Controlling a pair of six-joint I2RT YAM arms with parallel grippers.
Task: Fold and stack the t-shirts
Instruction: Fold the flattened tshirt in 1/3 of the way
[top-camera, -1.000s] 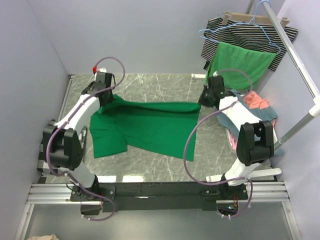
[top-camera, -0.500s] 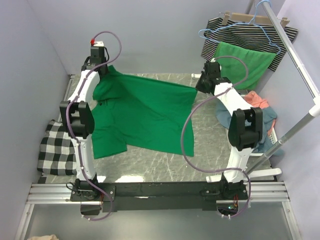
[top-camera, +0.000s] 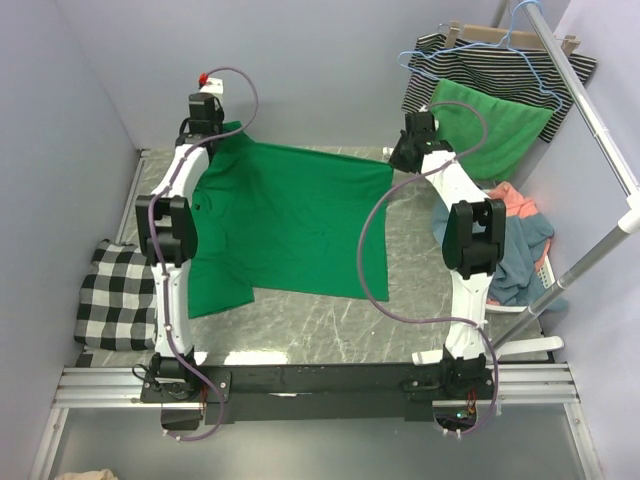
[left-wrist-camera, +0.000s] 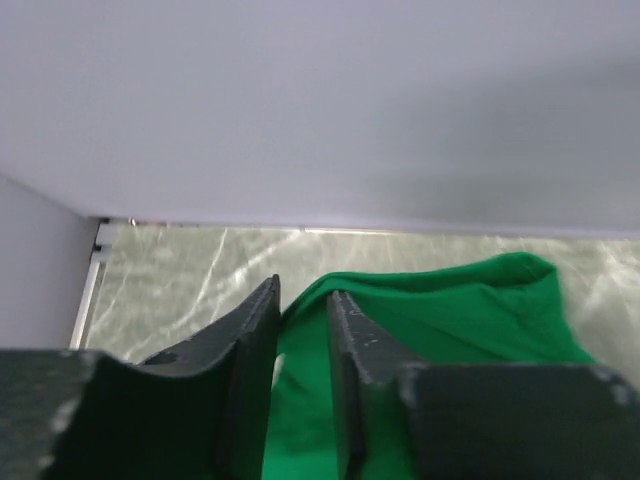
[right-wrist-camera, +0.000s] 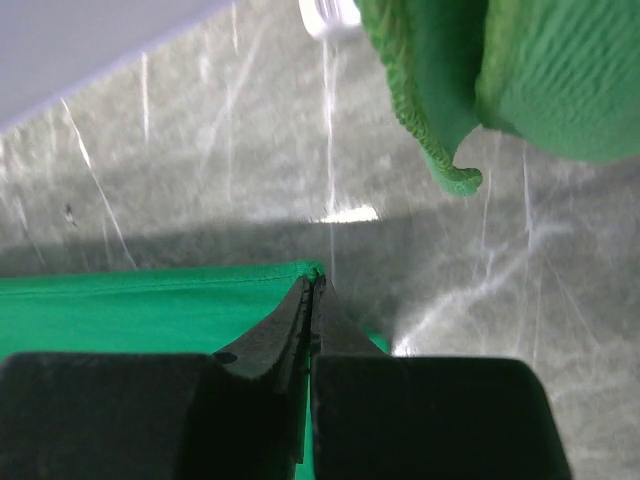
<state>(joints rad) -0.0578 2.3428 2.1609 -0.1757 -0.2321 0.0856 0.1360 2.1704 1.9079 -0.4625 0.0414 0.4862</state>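
Releasing a far-left fold of the emerald green t-shirt (top-camera: 290, 225) with the left end effector (left-wrist-camera: 302, 300), clamping its far-right hem corner in the tightly pressed right end effector (right-wrist-camera: 314, 285). Hangs taut between them, plain solid green, smooth, draping onto the grey marble tabletop (top-camera: 330, 325), one short sleeve at near left. Leaves a coral t-shirt (top-camera: 512, 203) and a dusty blue t-shirt (top-camera: 520, 255) heaped at the right edge.

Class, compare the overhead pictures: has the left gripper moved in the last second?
Yes. The left gripper moved toward the back wall, dragging the green t-shirt along.
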